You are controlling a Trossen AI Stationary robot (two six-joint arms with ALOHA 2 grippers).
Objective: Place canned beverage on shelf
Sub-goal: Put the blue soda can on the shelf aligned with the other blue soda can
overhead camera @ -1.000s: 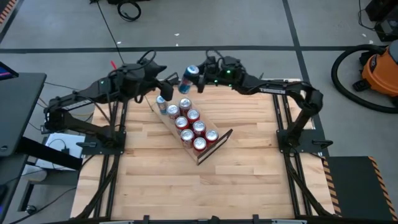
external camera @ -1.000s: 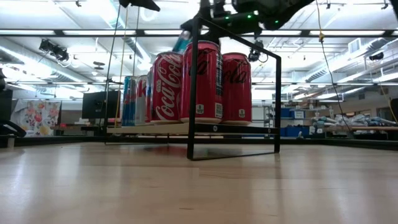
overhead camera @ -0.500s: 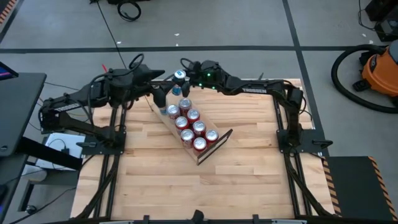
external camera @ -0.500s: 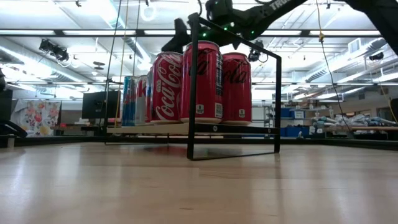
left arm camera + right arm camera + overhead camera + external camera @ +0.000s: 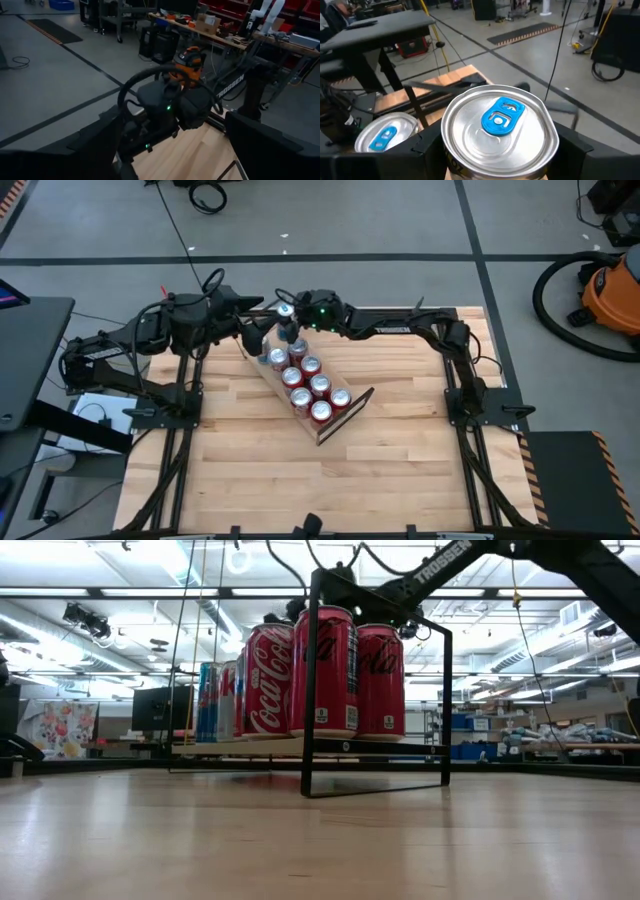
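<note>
Over the far end of the shelf hangs the right hand, clamped tight on a blue-tabbed can with its silver top facing up. From above, that can sits right at the shelf's back end, and whether its base touches the wood cannot be told from any view. Right beside it stands a second blue-tabbed can, close against the shelf's black wire frame. Down the plank runs a double row of red cola cans, packed side by side toward the near end of the light-wood worktop. At table height, the red cans fill the front of the shelf behind the near wire frame, with blue-and-silver cans visible farther back.

Across from it, the left hand waits just off the shelf's far corner, fingers spread wide and holding nothing. Its wrist camera looks straight at the right arm's wrist, and beyond that, an orange shop vacuum on the floor.
</note>
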